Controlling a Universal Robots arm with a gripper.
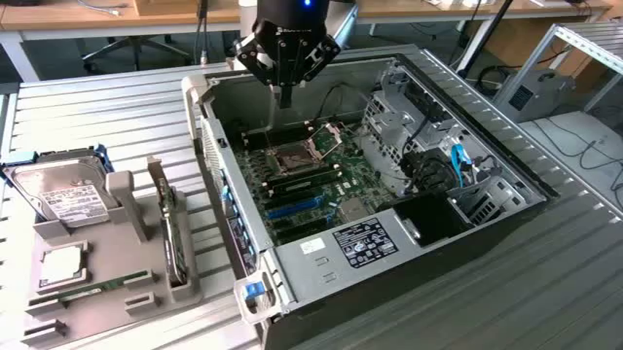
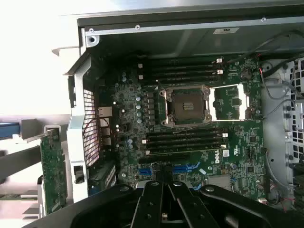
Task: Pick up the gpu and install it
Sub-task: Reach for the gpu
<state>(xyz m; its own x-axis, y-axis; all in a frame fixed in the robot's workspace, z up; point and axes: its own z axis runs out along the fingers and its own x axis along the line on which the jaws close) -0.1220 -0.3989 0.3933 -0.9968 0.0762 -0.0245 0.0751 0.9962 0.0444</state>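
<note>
The gpu [image 1: 172, 233] stands on its edge in a slot of the grey parts holder [image 1: 98, 306], at the exterior view's left beside the open computer case [image 1: 322, 251]. In the wrist view the gpu [image 2: 51, 168] appears as a green board just outside the case's rear wall. My gripper [image 1: 284, 100] hangs over the far end of the case, above the motherboard [image 1: 322, 179], well apart from the gpu. The gripper [image 2: 164, 183] is shut with nothing between its fingers and points down toward the memory slots [image 2: 183, 167].
The holder also carries a silver hard drive [image 1: 63, 193], a processor chip [image 1: 60, 266] and a green memory stick [image 1: 93, 288]. Inside the case are the processor socket [image 2: 186, 105], black memory slots [image 2: 185, 140], a drive cage [image 1: 409, 124] and blue cables [image 1: 459, 162].
</note>
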